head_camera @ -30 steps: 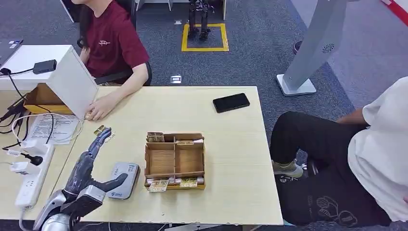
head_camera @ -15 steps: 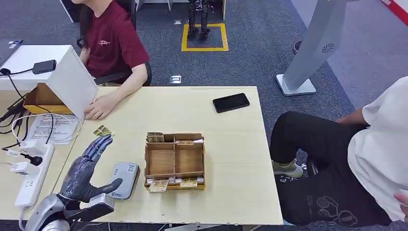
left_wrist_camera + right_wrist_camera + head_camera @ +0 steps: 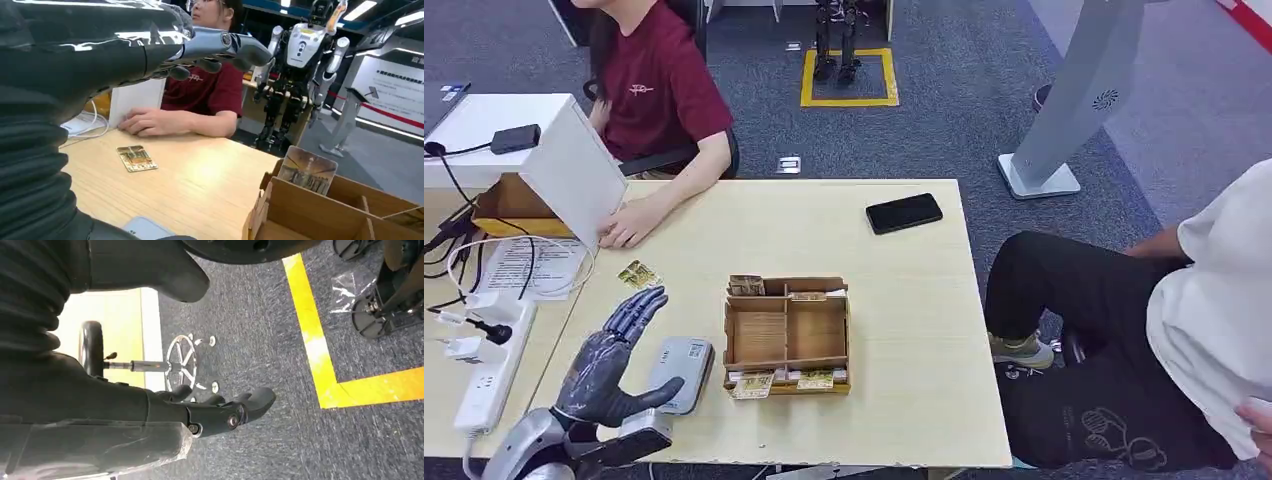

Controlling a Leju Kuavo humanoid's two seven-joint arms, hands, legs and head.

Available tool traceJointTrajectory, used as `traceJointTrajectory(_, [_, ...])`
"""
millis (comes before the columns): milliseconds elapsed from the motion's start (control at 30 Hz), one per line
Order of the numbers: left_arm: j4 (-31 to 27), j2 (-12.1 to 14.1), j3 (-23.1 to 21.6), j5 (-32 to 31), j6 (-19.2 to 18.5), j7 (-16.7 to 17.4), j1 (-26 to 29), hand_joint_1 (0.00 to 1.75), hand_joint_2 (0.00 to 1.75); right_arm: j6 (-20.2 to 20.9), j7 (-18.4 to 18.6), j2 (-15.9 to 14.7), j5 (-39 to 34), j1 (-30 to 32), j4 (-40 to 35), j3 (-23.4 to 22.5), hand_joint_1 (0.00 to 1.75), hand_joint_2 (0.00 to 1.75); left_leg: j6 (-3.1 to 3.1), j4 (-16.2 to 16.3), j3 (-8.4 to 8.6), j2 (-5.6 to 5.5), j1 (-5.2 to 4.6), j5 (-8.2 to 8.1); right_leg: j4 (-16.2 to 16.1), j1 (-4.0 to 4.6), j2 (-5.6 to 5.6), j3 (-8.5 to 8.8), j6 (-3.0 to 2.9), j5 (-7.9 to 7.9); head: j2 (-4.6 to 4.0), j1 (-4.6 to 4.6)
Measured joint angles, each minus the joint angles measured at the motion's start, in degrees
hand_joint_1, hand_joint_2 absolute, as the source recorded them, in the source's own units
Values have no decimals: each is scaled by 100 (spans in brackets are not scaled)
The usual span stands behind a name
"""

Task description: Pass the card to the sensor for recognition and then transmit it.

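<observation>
On table's near-left, left hand (image 3: 609, 355) empty, fingers spread; card (image 3: 638, 274) lies beyond, flat — fingertips could easily skid it away. Right hand (image 3: 220, 412) fingers extended, empty.

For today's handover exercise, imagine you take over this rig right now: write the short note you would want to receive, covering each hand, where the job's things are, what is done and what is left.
Left hand: open, holding nothing, fingers spread above the table, beside the grey sensor.
Right hand: hanging by the robot's side over the carpet, holding nothing, fingers extended.
Card: lying flat on the table beyond the left hand, near the seated person's hand.
Cardboard tray: beside the sensor, with more cards standing at its edges.
Done: that card looks delivered to the person; whether it was scanned cannot be told.
Left: likely take the next card from the tray, scan, pass on.
</observation>
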Motion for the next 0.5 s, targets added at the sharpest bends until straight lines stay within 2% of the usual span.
traceJointTrajectory(300, [2,107,-186,7,59,109,61,0,175,96,-15,83,282,4,-72,-169,0,175,0,0,0,0,0,0,0,0,0,1,0,0,0,0])
traceJointTrajectory(500, [7,262,-269,63,46,234,177,0,175,387,50,249,677,76,-402,-387,0,175,0,-1,-1,0,1,0,0,0,0,-1,0,-1,0,-2])
